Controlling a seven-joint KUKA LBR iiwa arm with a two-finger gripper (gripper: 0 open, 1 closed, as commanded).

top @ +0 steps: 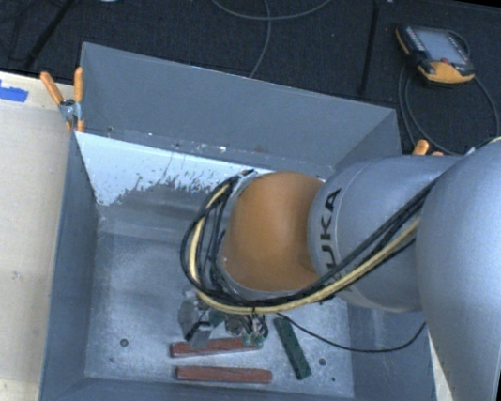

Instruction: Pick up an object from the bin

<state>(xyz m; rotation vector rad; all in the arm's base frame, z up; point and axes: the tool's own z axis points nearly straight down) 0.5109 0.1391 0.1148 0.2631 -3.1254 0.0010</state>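
My gripper is low over the near middle of the bin floor, mostly hidden under the arm's orange cover. Right below it lies a short reddish-brown flat stick, slightly tilted, with its right end under the gripper. A longer reddish-brown stick lies parallel, a little nearer the front wall. A dark green stick lies slanted just to the right of the gripper. I cannot see whether any of them is held.
The arm and its cable loops cover the bin's middle and right. Bare speckled floor shows to the left of the gripper, and the front wall stands close in front of the long stick.
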